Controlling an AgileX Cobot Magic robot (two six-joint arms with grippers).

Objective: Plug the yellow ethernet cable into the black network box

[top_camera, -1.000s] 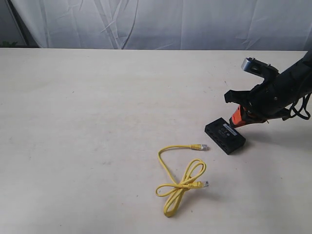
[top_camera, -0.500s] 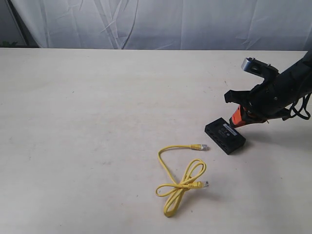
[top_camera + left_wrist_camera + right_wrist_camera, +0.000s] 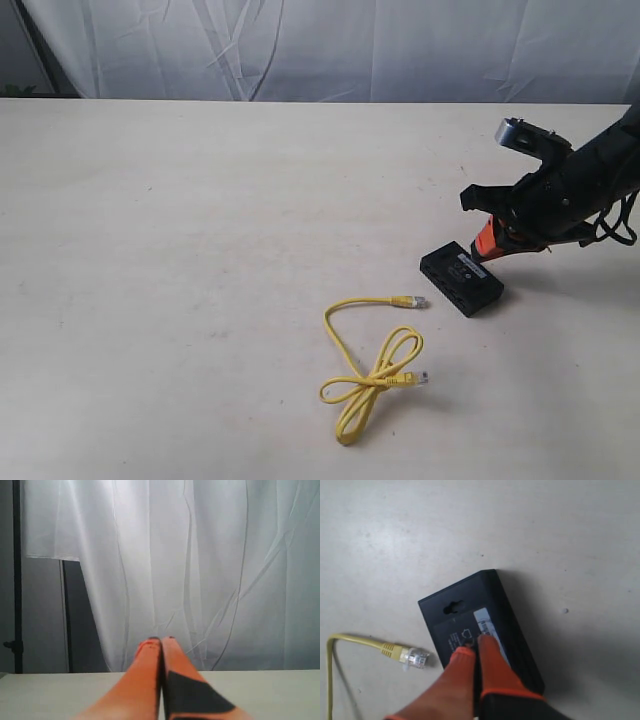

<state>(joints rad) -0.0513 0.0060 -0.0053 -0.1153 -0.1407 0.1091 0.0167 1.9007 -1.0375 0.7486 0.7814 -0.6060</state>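
Observation:
The black network box (image 3: 461,279) lies flat on the table at the right, its pale label strip up (image 3: 485,625). My right gripper (image 3: 484,247) is shut with nothing in it, its orange fingertips (image 3: 476,644) resting on or just above the box's top. The yellow ethernet cable (image 3: 372,366) lies loosely looped in front of the box, one clear plug (image 3: 419,301) a short way from the box's side (image 3: 415,657). My left gripper (image 3: 161,641) is shut and empty, pointing at a white curtain; it does not appear in the exterior view.
A white curtain (image 3: 330,45) hangs behind the pale table (image 3: 180,230). The right arm (image 3: 590,180) reaches in from the right edge. A dark pole (image 3: 17,575) stands by the curtain in the left wrist view.

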